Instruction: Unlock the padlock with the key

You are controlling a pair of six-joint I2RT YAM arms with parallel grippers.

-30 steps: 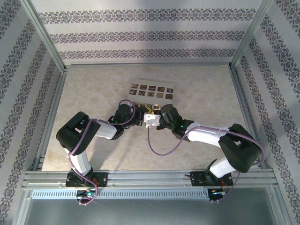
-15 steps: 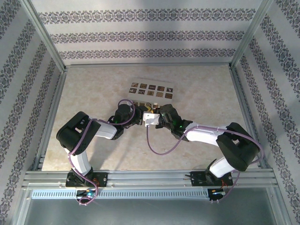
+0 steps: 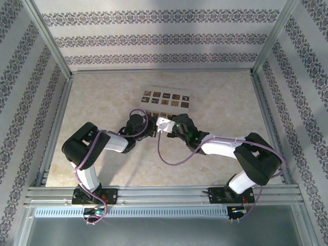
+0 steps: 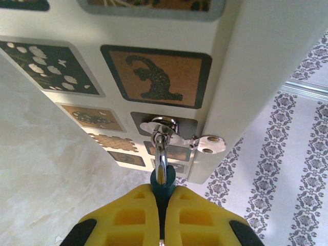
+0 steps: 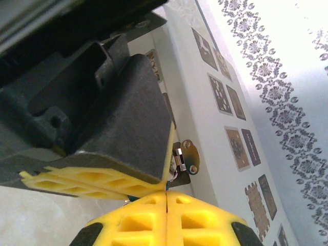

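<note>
On the table (image 3: pixel 102 102), left gripper (image 3: pixel 152 131) faces right gripper (image 3: pixel 169 129), with the picture-covered box (image 3: pixel 165 99) just behind.

Picture-covered box (image 3: pixel 165 99) on beige table (image 3: pixel 225 102), patterned walls (image 3: pixel 154 31), metal frame (image 3: pixel 164 193)

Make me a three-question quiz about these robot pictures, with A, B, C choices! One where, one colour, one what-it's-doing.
1. Where is the picture-covered box? A) on the table, beyond both arms' tips B) beside the arm bases C) on the wall
2. What colour are the left fingers? A) red B) yellow C) blue
3. The left fingers are: A) wide open B) shut on a teal piece C) pressed flat on the box
Answers: 1 A, the top view shows it past the arms. 2 B, the wrist view shows yellow. 3 B, they pinch it.
</note>
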